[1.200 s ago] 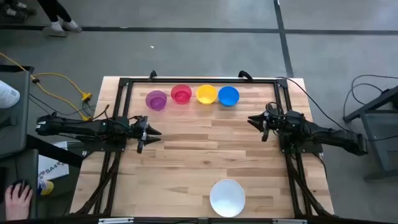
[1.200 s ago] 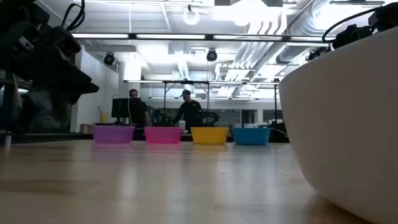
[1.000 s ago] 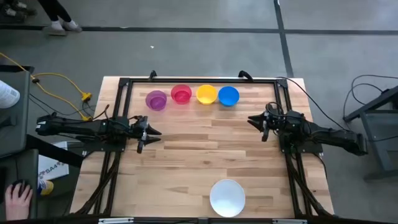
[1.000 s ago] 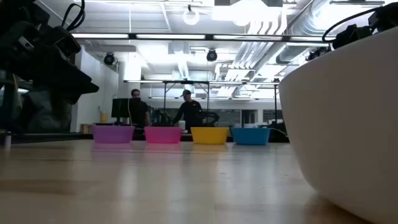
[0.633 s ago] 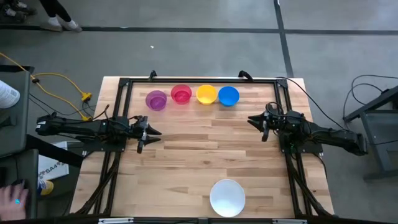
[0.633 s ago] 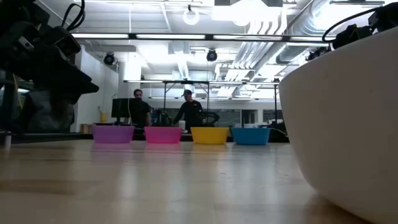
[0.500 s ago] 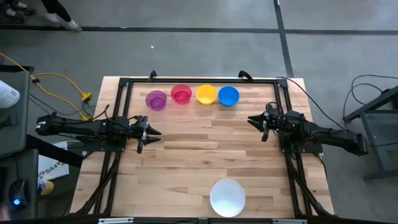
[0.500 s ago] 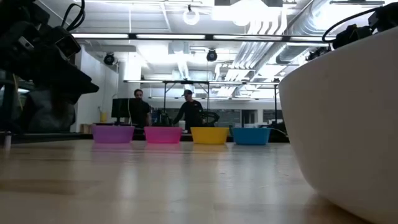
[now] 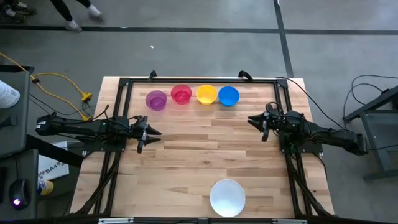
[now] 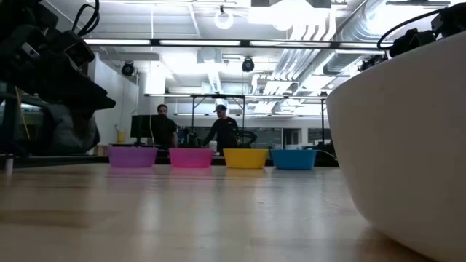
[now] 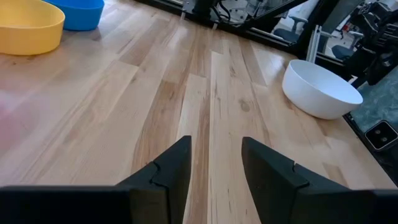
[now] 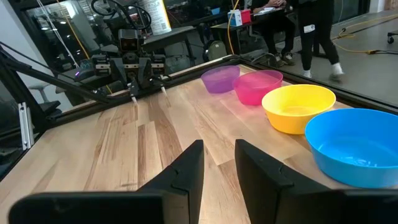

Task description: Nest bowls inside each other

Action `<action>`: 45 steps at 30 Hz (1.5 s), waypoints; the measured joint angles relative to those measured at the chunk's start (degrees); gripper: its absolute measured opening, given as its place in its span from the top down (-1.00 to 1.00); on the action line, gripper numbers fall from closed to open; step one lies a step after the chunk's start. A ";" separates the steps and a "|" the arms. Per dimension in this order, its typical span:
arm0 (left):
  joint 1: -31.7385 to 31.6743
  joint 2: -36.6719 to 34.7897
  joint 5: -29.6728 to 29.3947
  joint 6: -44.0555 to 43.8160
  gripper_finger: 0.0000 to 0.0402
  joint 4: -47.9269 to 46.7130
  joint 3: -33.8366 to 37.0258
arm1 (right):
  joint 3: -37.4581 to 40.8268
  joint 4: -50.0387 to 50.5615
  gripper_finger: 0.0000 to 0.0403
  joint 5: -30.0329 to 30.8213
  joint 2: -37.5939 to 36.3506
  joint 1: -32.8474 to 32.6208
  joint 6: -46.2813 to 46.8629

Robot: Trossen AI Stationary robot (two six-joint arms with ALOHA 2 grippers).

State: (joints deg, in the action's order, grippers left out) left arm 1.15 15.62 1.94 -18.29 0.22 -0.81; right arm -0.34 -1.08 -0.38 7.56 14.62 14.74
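- four small bowls in a row along the far edge of the counter: purple bowl, pink bowl, yellow bowl, blue bowl, side by side, pink, yellow and blue nearly touching, purple set just apart
- all four upright, open side up, nothing inside them
- white bowl larger, alone at the near edge of the counter, slightly right of the middle, well apart from the row
- in the low view the white bowl fills the right side, small bowls far behind it
- left tool at the left edge of the counter, about mid-depth, pointing inward, fingers parted with a narrow gap, holding nothing
- right tool at the right edge, about mid-depth, pointing inward, fingers parted with a narrow gap, holding nothing
- both tools hang well above the bare wood, touching no bowl
- two people stand in the room beyond the far edge, seen in the low view
- a person's legs on the floor past the far left corner
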 joint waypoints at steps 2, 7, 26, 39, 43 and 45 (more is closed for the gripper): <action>0.00 -0.02 0.01 0.01 0.29 0.01 -0.01 | 0.01 0.02 0.58 0.00 0.01 0.00 0.00; 0.00 0.00 -0.01 0.01 0.29 0.01 0.01 | 0.00 0.00 0.58 0.00 0.00 0.01 0.00; 0.02 0.00 -0.01 0.01 0.29 -0.01 0.01 | 0.02 0.00 0.58 0.00 0.01 0.01 0.00; 0.00 -0.02 -1.07 -0.01 0.29 -0.06 0.01 | 0.01 0.01 0.58 0.00 0.01 0.01 -0.01; 0.00 0.00 -1.30 -0.01 0.29 -0.19 -0.01 | 0.02 0.02 0.58 0.00 0.00 -0.01 0.00; 0.00 0.00 -1.32 0.03 0.29 -0.19 0.00 | 0.00 0.02 0.58 0.00 0.02 -0.01 0.00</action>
State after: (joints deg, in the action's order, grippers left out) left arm 1.15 15.62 0.62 -18.26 0.03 -0.81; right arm -0.34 -1.06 -0.38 7.57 14.62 14.74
